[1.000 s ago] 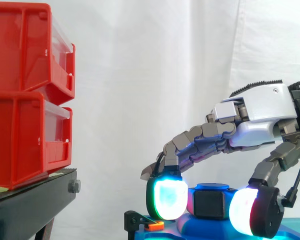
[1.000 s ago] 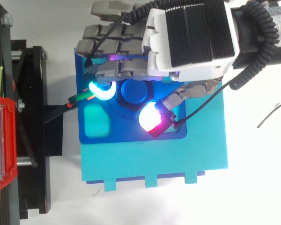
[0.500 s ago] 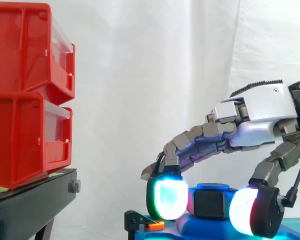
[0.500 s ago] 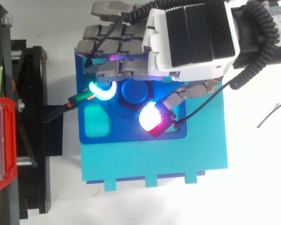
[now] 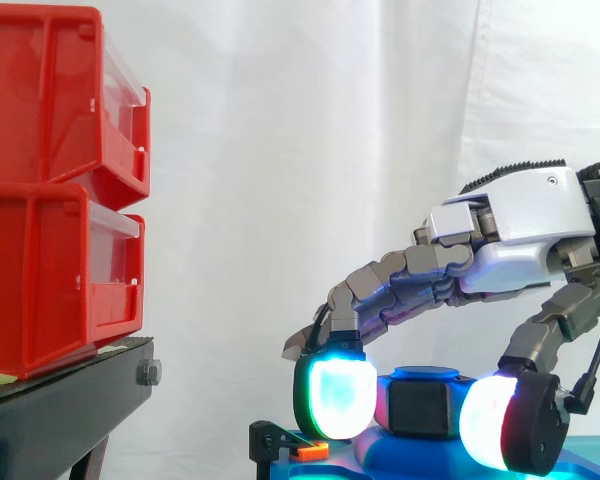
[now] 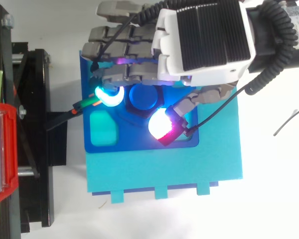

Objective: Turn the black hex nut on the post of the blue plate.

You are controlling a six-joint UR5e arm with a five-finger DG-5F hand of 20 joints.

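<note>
Black hex nut sits on the post of the blue plate, just under the post's round blue cap. Hand arches over it from the right. Fingers are curled down and clamped on the nut, one glowing pad against its left side and the thumb's pad against its right.

Around it: orange-and-black plug at the plate's left edge, just beside the left pad; whether they touch, cannot tell. Red bins stacked two high on a black stand, well apart to the left.

Top view adds a teal board against the plate's lower edge, both on the white bench. A teal recess lies near the cap. A green-and-orange cable runs from the stand side to the plate. A thin dark wire lies loose at right. The hand's back covers the plate's upper part. From above the nut's rim shows around the cap; the side view shows its flat face.
</note>
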